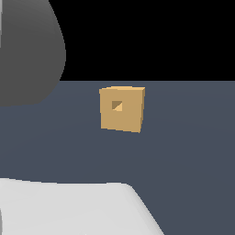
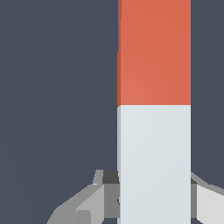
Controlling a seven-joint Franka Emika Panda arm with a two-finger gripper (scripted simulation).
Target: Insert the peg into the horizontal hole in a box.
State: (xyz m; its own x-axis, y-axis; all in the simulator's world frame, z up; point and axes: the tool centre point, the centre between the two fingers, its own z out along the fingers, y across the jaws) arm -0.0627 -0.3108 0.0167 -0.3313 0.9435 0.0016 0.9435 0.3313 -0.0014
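Tan box [image 1: 121, 109] and hole [image 1: 117, 105] show only outside; only the wrist shows the gripper [image 2: 153, 205] clamping the peg [image 2: 154, 131].

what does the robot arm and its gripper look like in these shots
In the exterior view, only blurred parts of the arm show: a smooth, rounded white body low in the frame and a dark grey curved shell in the upper corner on that view's left. In the wrist view, the gripper is matte grey, with angular light grey jaws and darker grey inner parts. No cables or markings show.
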